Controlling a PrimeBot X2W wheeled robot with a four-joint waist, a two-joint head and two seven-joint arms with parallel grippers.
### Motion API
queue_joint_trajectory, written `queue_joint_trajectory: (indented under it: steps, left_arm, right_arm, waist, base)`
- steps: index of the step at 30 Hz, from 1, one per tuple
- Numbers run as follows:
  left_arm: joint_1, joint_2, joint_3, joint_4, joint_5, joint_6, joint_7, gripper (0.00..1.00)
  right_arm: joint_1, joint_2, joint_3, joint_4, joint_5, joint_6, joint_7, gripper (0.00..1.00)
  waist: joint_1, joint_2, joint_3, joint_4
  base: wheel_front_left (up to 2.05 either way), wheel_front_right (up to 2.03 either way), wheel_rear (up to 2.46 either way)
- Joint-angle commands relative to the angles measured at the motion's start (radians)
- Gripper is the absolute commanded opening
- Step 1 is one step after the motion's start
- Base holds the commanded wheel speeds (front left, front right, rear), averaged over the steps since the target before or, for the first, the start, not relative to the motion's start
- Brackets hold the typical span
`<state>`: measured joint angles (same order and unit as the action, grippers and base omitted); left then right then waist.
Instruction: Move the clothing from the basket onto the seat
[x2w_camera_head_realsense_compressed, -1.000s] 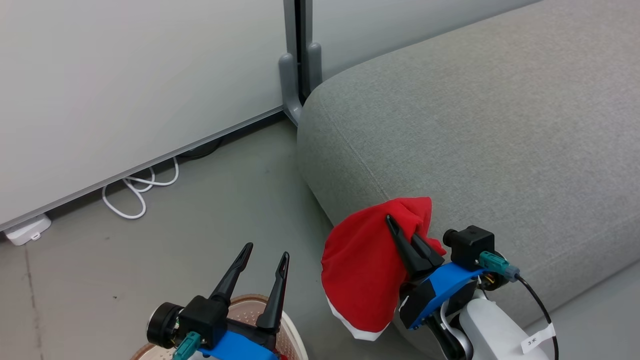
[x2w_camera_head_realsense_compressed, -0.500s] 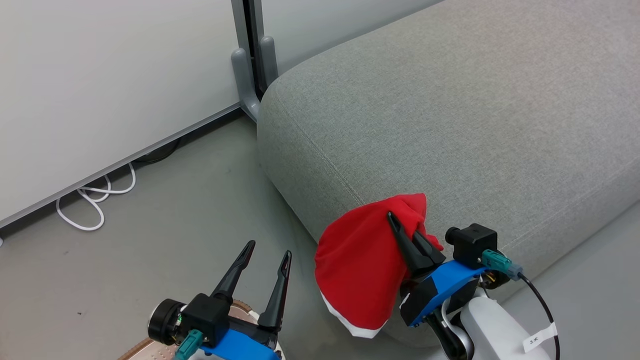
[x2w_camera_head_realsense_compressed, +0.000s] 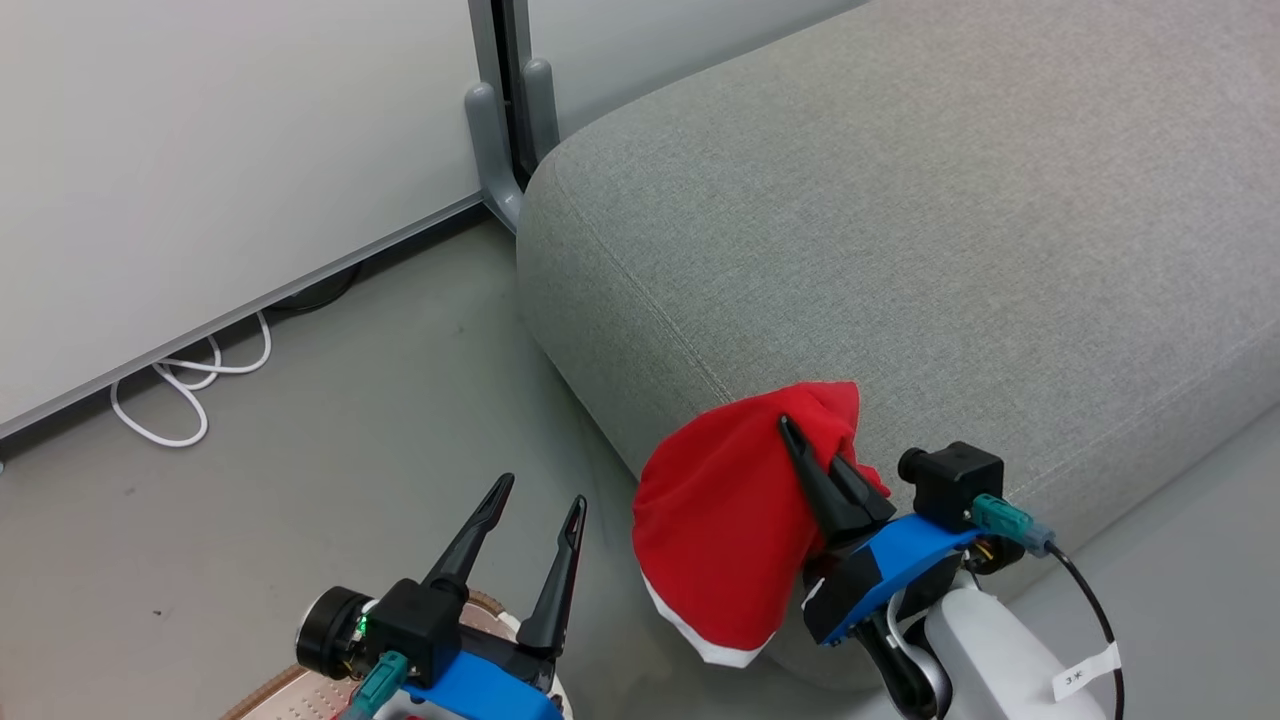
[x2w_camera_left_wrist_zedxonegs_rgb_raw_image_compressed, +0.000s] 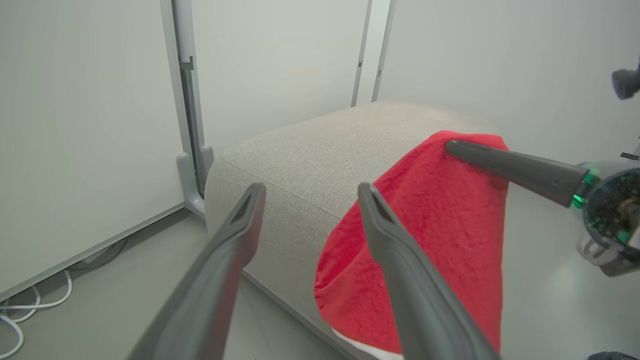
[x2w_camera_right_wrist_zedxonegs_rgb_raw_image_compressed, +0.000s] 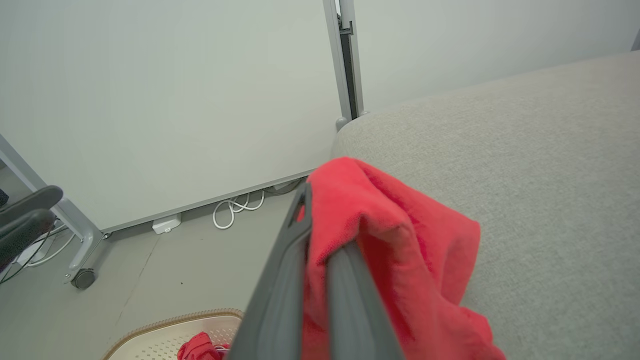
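Red clothing (x2w_camera_head_realsense_compressed: 720, 540) is hanging from the right hand (x2w_camera_head_realsense_compressed: 808, 442), which is pinching its upper fold shut, just at the front edge of the grey seat (x2w_camera_head_realsense_compressed: 900, 220). The left hand (x2w_camera_head_realsense_compressed: 541, 490) is hovering open above the basket (x2w_camera_head_realsense_compressed: 290, 692), where another red piece (x2w_camera_right_wrist_zedxonegs_rgb_raw_image_compressed: 200, 347) is lying.

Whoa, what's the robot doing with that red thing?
The robot is moving laundry from a basket to a grey sofa. Its right gripper is shut on a red garment with white edging, holding it up at the sofa's front edge, not yet laid on top. The left gripper is open and empty above the basket, where another red piece lies.
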<state>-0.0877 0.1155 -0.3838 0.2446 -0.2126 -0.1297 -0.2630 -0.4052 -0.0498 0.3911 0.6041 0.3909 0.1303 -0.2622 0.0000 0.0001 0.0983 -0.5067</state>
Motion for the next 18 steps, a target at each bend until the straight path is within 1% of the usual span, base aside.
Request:
queue_joint_trajectory:
  steps: [1,3,8,14,18]
  left_arm:
    - [-0.017,0.006,-0.001,-0.004,-0.001,0.0,-0.003,1.0]
    - [-0.022,0.01,-0.002,-0.008,-0.001,0.0,-0.003,1.0]
    - [-0.034,0.03,-0.016,-0.024,0.004,0.0,-0.003,1.0]
    - [-0.074,0.065,-0.057,-0.051,0.013,0.0,-0.003,1.0]
    - [-0.112,0.1,-0.086,-0.078,0.021,0.0,-0.003,1.0]
  right_arm:
    - [-0.007,-0.001,-0.008,-0.006,0.007,0.001,-0.004,0.0]
    - [-0.026,-0.002,-0.038,-0.021,-0.006,0.001,-0.004,0.0]
    - [-0.086,-0.001,-0.155,-0.03,-0.05,0.001,-0.004,0.0]
    - [-0.216,-0.001,-0.341,-0.031,-0.158,0.001,-0.004,0.0]
    - [-0.313,-0.008,-0.467,-0.046,-0.202,0.001,-0.004,0.0]
  waist:
    - [0.0,-0.0001,0.004,0.004]
    - [0.0,-0.0001,0.014,0.008]
    - [0.0,-0.0001,0.052,0.023]
    - [0.0,-0.0001,0.139,0.064]
    - [0.0,-0.0001,0.218,0.099]
  base:
    - [0.0,0.0,0.0]
    - [0.0,0.0,0.0]
    - [0.0,0.0,0.0]
    - [0.0,0.0,0.0]
    - [0.0,0.0,0.0]
